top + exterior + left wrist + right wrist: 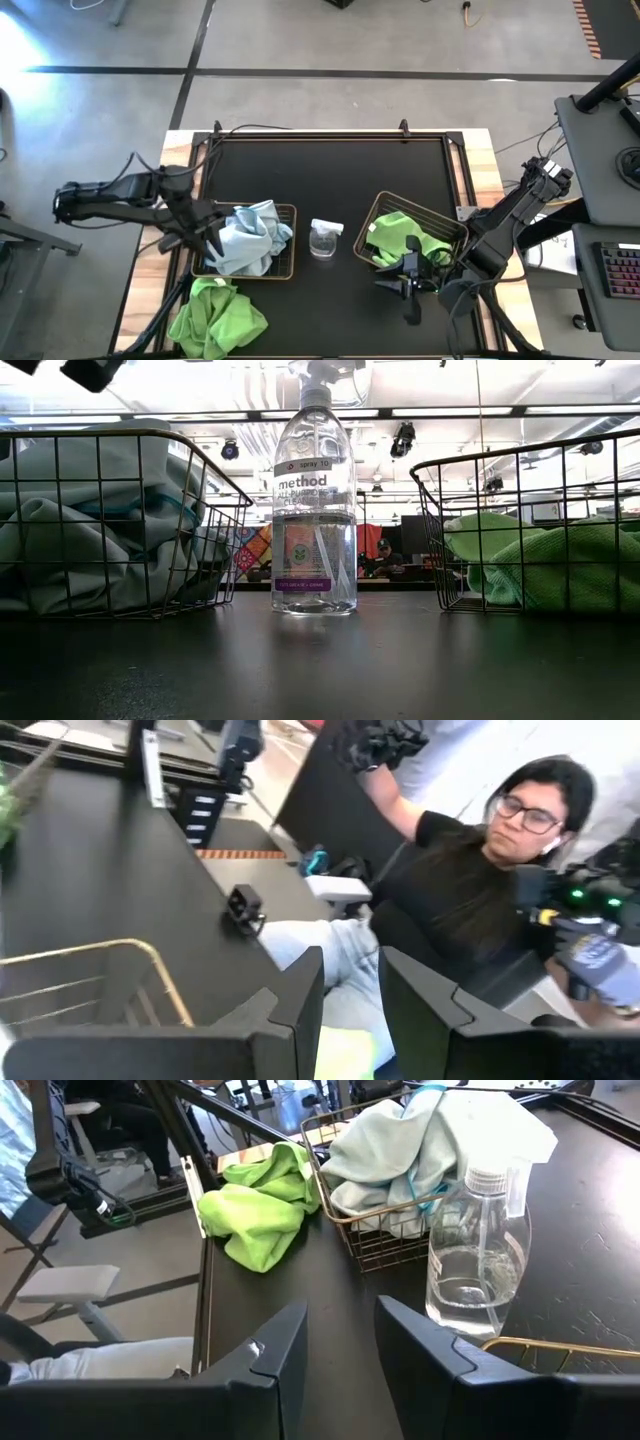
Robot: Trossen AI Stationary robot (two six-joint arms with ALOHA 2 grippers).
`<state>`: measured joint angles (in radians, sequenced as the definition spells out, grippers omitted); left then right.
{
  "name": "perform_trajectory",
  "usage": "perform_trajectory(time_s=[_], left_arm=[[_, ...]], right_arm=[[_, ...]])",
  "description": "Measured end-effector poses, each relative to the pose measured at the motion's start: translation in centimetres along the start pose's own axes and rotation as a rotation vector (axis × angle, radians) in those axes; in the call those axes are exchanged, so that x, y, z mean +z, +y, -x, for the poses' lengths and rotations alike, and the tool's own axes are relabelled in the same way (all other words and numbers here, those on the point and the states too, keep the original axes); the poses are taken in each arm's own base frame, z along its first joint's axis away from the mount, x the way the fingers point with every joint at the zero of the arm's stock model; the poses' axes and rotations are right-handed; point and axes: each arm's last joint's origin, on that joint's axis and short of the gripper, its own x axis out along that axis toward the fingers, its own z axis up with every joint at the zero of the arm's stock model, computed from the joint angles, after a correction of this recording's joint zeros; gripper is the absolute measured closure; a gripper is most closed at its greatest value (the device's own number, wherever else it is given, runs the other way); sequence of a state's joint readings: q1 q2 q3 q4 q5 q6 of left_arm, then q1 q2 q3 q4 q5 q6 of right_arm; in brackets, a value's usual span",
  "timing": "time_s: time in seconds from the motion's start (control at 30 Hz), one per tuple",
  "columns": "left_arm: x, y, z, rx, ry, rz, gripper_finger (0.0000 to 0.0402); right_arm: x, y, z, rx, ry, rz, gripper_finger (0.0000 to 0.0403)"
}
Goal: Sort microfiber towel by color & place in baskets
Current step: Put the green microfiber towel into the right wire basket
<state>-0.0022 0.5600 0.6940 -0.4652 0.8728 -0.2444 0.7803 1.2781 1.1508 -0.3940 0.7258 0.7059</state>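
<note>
Blue towels (248, 236) fill the left basket (287, 262), green towels (400, 238) fill the right basket (451, 228), and both end effectors, left (212, 238) and right (408, 284), hang empty with fingers apart.

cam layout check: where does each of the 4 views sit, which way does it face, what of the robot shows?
High: overhead, straight down on the table; both arms, left gripper, right gripper.
Low: table height, level between the blue-towel basket and green-towel basket; spray bottle centre.
Left wrist: past its own open fingers off the table edge at a seated person.
Right wrist: past its own open fingers across the table.
Shared: right wrist and low both show the bottle.
</note>
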Motion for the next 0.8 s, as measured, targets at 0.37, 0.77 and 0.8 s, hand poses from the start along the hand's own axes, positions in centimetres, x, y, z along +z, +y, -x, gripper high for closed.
perform_trajectory(time_s=[0.37, 0.77, 0.8], left_arm=[[0.8, -3.4, -1.7, 0.042, -0.041, -0.117, 0.0317], [-2.0, -8.2, -4.4, 0.082, 0.039, -0.149, 0.0317], [-2.2, -8.5, -4.6, 0.084, 0.05, -0.16, 0.0317]], right_arm=[[0.0, 0.0, 0.0, 0.0, 0.0, -0.001, 0.0291], [-0.2, 0.0, 0.0, 0.015, 0.025, 0.008, 0.0296], [-0.2, 0.0, 0.0, 0.014, 0.026, 0.009, 0.0296]])
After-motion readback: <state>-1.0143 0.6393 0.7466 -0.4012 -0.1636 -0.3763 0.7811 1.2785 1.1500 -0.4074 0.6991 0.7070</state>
